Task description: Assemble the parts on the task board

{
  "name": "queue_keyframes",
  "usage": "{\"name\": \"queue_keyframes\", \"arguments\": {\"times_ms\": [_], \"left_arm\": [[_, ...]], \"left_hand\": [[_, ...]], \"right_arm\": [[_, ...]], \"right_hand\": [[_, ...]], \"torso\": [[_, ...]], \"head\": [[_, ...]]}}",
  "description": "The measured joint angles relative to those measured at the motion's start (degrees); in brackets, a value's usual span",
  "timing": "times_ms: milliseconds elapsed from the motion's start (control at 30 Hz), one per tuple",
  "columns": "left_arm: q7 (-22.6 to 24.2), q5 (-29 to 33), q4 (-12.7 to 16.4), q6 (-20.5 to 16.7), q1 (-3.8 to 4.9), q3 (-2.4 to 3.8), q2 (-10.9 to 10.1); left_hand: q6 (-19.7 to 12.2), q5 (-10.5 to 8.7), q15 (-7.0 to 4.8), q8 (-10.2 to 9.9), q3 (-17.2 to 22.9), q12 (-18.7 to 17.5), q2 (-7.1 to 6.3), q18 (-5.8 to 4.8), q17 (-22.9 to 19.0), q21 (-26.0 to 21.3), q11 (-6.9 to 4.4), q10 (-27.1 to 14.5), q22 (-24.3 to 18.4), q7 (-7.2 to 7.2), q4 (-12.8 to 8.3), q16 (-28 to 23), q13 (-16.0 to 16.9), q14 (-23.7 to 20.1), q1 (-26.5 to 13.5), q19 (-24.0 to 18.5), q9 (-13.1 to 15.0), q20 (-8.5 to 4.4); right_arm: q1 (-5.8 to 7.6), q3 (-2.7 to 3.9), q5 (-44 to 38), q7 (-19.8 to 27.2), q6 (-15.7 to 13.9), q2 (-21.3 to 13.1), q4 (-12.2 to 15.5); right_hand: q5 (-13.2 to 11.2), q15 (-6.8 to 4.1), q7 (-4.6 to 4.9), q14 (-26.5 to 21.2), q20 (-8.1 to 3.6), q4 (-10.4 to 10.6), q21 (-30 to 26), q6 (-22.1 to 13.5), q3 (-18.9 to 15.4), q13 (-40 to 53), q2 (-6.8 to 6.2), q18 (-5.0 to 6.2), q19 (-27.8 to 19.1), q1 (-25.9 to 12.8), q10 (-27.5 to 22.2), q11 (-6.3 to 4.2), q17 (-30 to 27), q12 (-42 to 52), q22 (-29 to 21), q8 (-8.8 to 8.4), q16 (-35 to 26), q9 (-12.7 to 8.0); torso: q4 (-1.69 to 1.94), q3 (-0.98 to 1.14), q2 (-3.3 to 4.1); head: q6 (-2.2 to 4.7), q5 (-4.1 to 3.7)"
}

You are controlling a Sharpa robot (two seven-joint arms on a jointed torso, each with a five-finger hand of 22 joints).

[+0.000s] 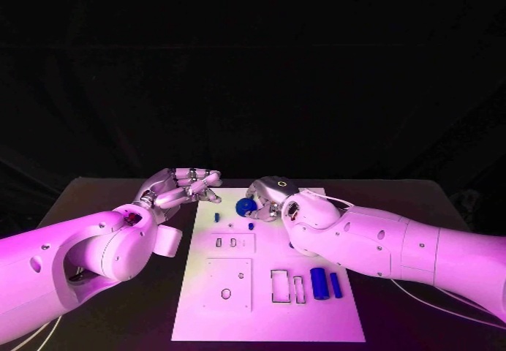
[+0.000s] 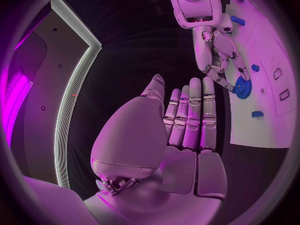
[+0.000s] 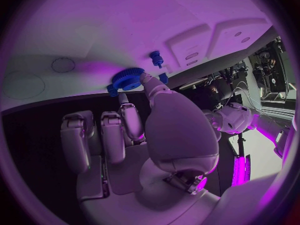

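Black desk carries the task board [image 1: 211, 307], where, at twelve o'clock, the right hand [image 1: 272, 199] pinches a light, rigid blue gear [image 1: 247, 207] by its toothed rim, while the left hand [image 1: 181, 188] hovers empty, fingers straight.

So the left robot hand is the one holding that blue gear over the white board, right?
Not quite: the right robot hand holds the blue gear at the white board, as the right wrist view shows. The left robot hand holds nothing, its fingers straight.
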Motion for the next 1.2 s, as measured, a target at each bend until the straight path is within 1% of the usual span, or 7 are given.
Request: {"name": "queue_keyframes", "arguments": {"times_ms": [200,333,433,533,733,967,1200], "left_arm": [[-0.1,0.0,-0.1,0.0,0.0,0.0,0.0],[-0.1,0.0,-0.3,0.0,0.0,-0.01,-0.1],[-0.1,0.0,-0.4,0.0,0.0,-0.01,-0.2],[-0.2,0.0,-0.6,0.1,0.0,-0.01,-0.2],[-0.2,0.0,-1.2,0.3,-0.01,-0.02,0.1],[-0.2,0.0,-1.9,0.7,-0.02,-0.15,0.7],[-0.2,0.0,-2.6,1.3,-0.05,-0.23,1.0]], "left_hand": [[0.0,0.0,0.22,0.0,0.0,0.0,0.0,0.01,-0.1,0.0,0.0,0.0,0.0,0.0,0.0,0.0,0.0,-0.2,0.0,-0.2,0.0,-0.2],[0.0,0.0,0.22,0.0,0.0,0.0,0.0,0.0,-0.1,0.0,0.0,0.0,0.0,0.0,0.0,0.0,0.0,-0.2,0.0,-0.2,0.0,-0.2],[0.0,0.0,0.22,0.0,0.0,0.0,0.0,0.01,-0.1,0.0,0.0,0.0,0.0,0.0,0.0,0.0,0.0,-0.2,0.0,-0.4,0.0,0.0],[0.0,0.0,0.22,0.0,0.0,0.0,0.0,0.01,-0.1,0.0,0.0,0.0,0.0,0.0,0.0,0.0,0.0,-0.2,0.0,-0.4,0.0,0.0],[0.0,0.0,0.18,0.0,0.0,0.0,0.0,0.0,-0.1,0.0,0.0,0.0,0.0,0.0,0.0,0.0,0.1,-0.2,0.0,-0.4,0.0,0.0],[0.3,0.0,0.1,0.3,0.0,0.5,0.24,0.0,-1.2,-0.8,-0.21,0.7,-0.4,-0.31,0.0,-1.7,0.4,-1.8,0.2,-2.8,0.4,0.73],[0.6,0.0,0.09,0.2,0.2,0.8,0.61,0.0,-5.0,-4.0,-0.61,2.9,-2.5,-0.64,0.3,-8.0,0.5,-1.7,0.6,-5.3,0.5,2.62]], "right_arm": [[0.01,0.0,0.7,0.4,0.3,-1.2,0.9],[0.37,0.0,2.1,1.2,-0.6,-3.9,3.4],[1.32,0.07,4.4,3.1,-2.0,-7.0,5.8],[2.8,0.13,7.7,6.3,-2.5,-10.1,7.6],[4.44,0.25,16.1,14.2,-1.6,-17.3,10.2],[4.62,0.19,22.2,20.3,0.5,-23.4,10.5],[4.34,0.18,24.8,23.8,2.1,-25.8,7.4]], "right_hand": [[1.2,0.0,-0.18,0.0,0.0,1.4,0.0,1.0,-0.8,0.0,0.54,0.0,0.0,-1.6,0.2,-0.22,0.0,0.5,0.0,0.0,0.0,-0.1],[1.6,0.0,-0.34,0.0,0.0,1.5,0.0,1.2,-0.9,0.0,0.83,0.0,0.0,-1.9,0.4,-0.42,0.0,0.9,0.0,0.0,0.0,-0.2],[1.9,0.0,-0.37,0.0,0.0,1.5,0.0,1.2,-0.9,0.0,0.83,0.0,0.0,-1.9,0.4,-0.42,0.0,0.9,0.0,0.0,0.0,-0.2],[1.9,0.0,-0.27,0.0,0.0,0.7,0.0,1.6,-0.1,0.0,1.8,0.0,0.0,-0.6,0.4,-0.42,0.0,0.9,0.0,0.0,0.0,-0.4],[1.9,0.0,-0.2,0.0,0.0,-1.0,0.0,2.5,0.8,0.0,1.09,0.0,0.0,2.1,0.4,-0.42,0.0,0.9,0.0,0.0,0.0,-0.6],[1.9,-0.01,-0.21,0.0,-0.01,-1.8,-0.5,2.5,1.1,0.0,0.73,0.0,0.0,3.1,0.2,-0.62,0.0,0.5,0.0,-0.34,0.0,-0.9],[1.9,-0.01,-0.21,0.0,-0.01,-2.1,-0.6,2.5,1.0,0.0,0.45,0.0,0.0,3.4,0.0,-0.41,0.0,0.3,0.0,-0.33,0.0,-1.0]], "torso": [[0.0,0.02,-0.02],[-0.12,0.05,-0.07],[-0.27,0.03,-0.16],[-0.49,0.01,-0.34],[-1.05,-0.05,-0.88],[-1.41,0.13,-1.41],[-1.54,0.31,-1.81]], "head": [[-0.08,0.11],[-0.07,0.12],[-0.07,-0.04],[0.08,-0.13],[0.21,-0.23],[0.1,-0.35],[-0.27,-0.68]]}}
